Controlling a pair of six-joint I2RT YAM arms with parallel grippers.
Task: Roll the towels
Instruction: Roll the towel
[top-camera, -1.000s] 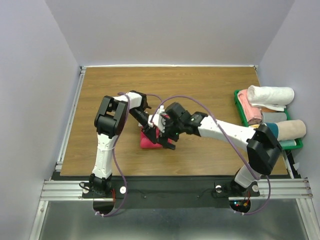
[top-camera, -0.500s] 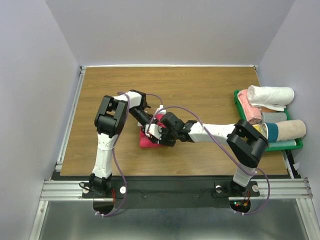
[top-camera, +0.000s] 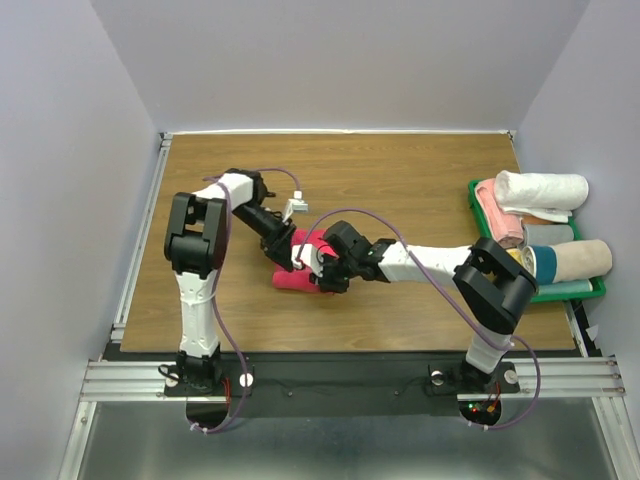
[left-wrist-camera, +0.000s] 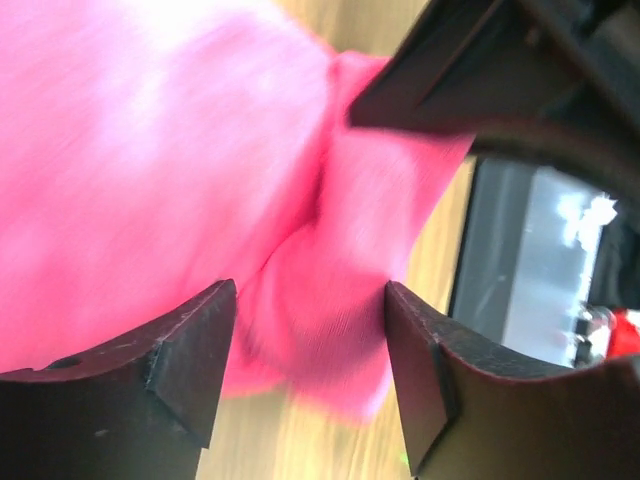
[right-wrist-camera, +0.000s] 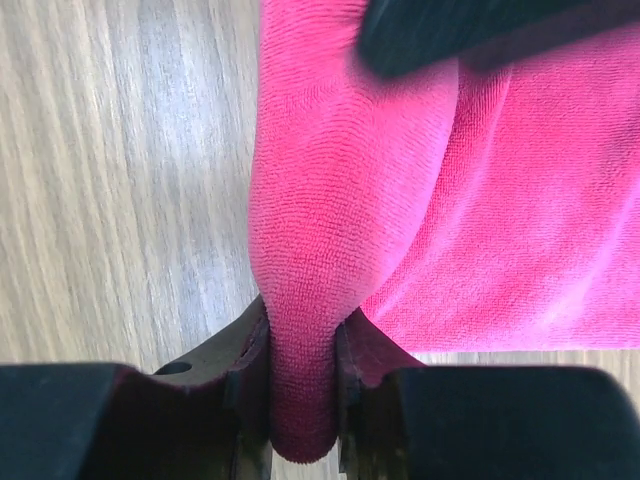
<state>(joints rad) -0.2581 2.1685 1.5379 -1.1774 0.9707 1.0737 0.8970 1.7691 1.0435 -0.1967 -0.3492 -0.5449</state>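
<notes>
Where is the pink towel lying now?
In the top view the pink towel lies bunched near the middle of the table, slightly left of centre; the right pincer pinches one fold of it.

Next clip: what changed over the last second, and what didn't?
The left hand let go of the pink towel and opened, its arm swinging leftward. The right hand came down and pinched a fold of it. The towel stayed put, as did the rolled towels in the green tray.

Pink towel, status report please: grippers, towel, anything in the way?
Right gripper pinching a fold of the pink towel. Left gripper open, close over it. Towel bunched up on the table. Nothing blocking.
</notes>
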